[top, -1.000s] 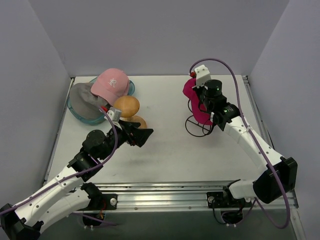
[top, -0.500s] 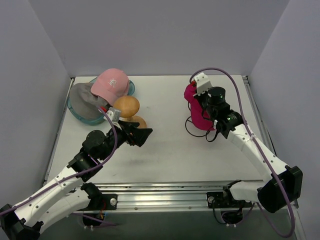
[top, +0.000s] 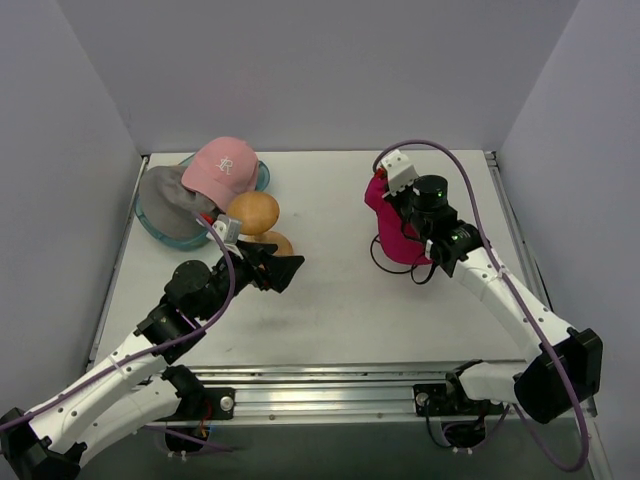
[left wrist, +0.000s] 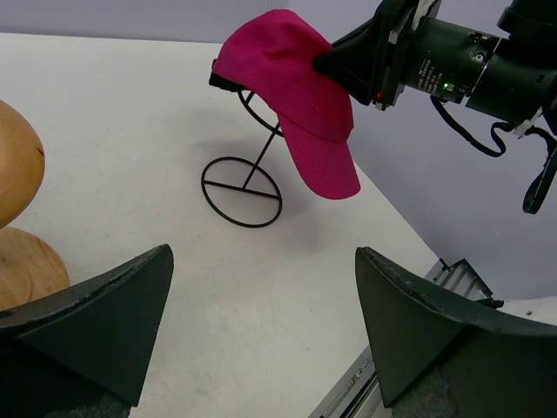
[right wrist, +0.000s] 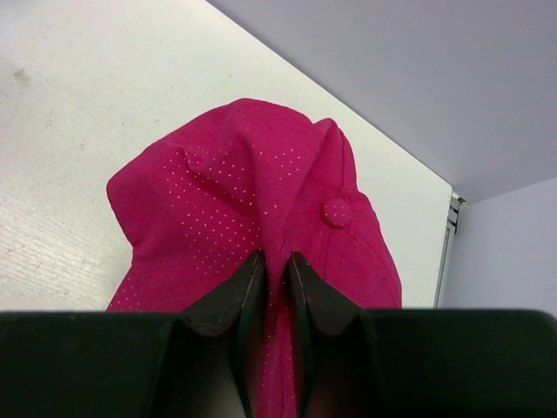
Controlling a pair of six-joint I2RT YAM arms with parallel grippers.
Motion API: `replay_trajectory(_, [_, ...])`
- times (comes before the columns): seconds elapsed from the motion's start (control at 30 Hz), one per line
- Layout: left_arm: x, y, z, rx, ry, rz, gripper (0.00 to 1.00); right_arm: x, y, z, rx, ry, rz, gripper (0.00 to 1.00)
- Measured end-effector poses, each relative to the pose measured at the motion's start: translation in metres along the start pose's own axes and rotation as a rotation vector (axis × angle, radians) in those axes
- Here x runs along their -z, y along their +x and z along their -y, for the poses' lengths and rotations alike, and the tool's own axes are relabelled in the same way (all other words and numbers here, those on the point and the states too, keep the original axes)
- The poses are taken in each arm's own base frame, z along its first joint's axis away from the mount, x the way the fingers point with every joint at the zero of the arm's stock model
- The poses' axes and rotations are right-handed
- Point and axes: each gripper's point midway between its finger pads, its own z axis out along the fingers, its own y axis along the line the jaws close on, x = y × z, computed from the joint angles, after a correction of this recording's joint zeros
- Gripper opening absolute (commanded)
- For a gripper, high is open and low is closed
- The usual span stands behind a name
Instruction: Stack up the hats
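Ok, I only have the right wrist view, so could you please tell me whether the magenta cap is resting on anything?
Observer: Yes, the magenta cap sits on top of a black wire stand.
Operator: Thank you, and where are the other hats?
Observer: A light pink cap lies over a grey cap in a teal tub at the far left.
Operator: Is the left claw holding anything?
Observer: No, the left claw is open and empty, near the wooden hat stand.
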Motion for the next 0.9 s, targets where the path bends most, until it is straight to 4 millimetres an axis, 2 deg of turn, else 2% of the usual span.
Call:
replay_trajectory(0.17, [0.000,0.000,0.000,-0.001,0.000,0.000,0.94,-0.003,0.002,-0.006,0.018,-0.017,-0.006,0.23])
replay_trajectory(0.43, [0.000,0.000,0.000,-0.001,0.001,0.001,0.94,-0.005,-0.009,-0.006,-0.031,-0.003,0.034,0.32])
replay_trajectory(0.6, [0.000,0.000,0.000,-0.001,0.000,0.001,0.94,-0.006,-0.021,-0.006,-0.187,0.016,0.064,0.35])
replay_trajectory(0.77, [0.001,-0.001,-0.001,-0.002,-0.006,0.004,0.94,-0.021,-0.052,0.001,-0.362,0.071,0.058,0.35])
replay_trajectory(0.83, [0.003,-0.003,-0.001,-0.002,-0.009,0.011,0.94,-0.026,-0.059,-0.002,-0.401,0.103,0.049,0.36])
replay_trajectory(0.9, [0.005,-0.005,-0.002,-0.002,-0.015,0.022,0.94,-0.028,-0.057,-0.014,-0.406,0.120,0.025,0.37])
